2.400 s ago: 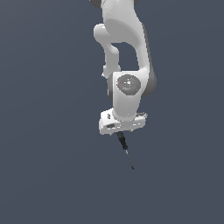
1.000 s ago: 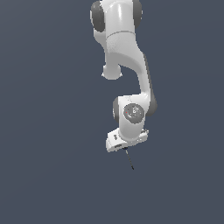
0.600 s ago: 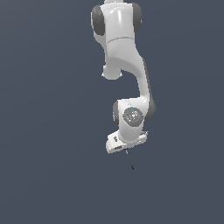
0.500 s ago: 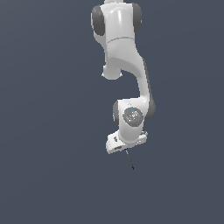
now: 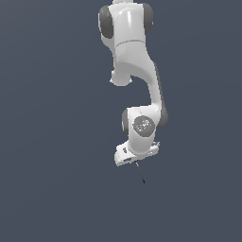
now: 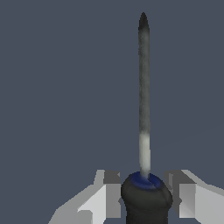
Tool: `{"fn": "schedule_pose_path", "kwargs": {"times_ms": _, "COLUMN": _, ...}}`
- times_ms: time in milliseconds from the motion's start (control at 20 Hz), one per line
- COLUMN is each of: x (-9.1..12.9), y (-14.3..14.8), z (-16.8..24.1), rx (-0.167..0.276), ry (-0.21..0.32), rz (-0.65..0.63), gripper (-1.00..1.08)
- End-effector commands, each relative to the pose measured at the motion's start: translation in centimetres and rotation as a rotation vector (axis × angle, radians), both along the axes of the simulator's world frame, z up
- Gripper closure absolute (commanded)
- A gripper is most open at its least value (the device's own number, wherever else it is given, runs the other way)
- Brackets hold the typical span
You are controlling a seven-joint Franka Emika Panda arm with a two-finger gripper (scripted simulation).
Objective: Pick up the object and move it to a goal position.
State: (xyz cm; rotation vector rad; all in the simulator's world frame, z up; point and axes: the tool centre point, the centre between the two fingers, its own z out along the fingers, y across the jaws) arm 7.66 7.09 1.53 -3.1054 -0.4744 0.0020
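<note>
Plain dark grey-blue backdrop filled both views. White arm (image 5: 134,71) hung downward, ending in gripper (image 5: 136,159). Wrist view: fingers (image 6: 109,192) sat closed against both sides of black handle of screwdriver (image 6: 144,131). Bluish collar lay just past fingertips; thin dark shaft projected straight out beyond gripper, tip still on the surface
</note>
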Motion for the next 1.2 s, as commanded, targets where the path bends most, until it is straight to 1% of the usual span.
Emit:
{"fn": "schedule_pose_path", "kwargs": {"times_ms": 0, "x": 0.1, "y": -0.1, "z": 0.3, "rx": 0.0, "ry": -0.001, "rz": 0.0, "gripper": 1.08}}
{"fn": "schedule_pose_path", "kwargs": {"times_ms": 200, "x": 0.4, "y": -0.5, "z": 1.9, "rx": 0.0, "ry": -0.001, "rz": 0.0, "gripper": 1.08}}
{"fn": "schedule_pose_path", "kwargs": {"times_ms": 400, "x": 1.0, "y": -1.2, "z": 4.5, "rx": 0.0, "ry": -0.001, "rz": 0.0, "gripper": 1.08}}
{"fn": "schedule_pose_path", "kwargs": {"times_ms": 1150, "x": 4.2, "y": -4.9, "z": 18.5, "rx": 0.001, "ry": -0.001, "rz": 0.0, "gripper": 1.08}}
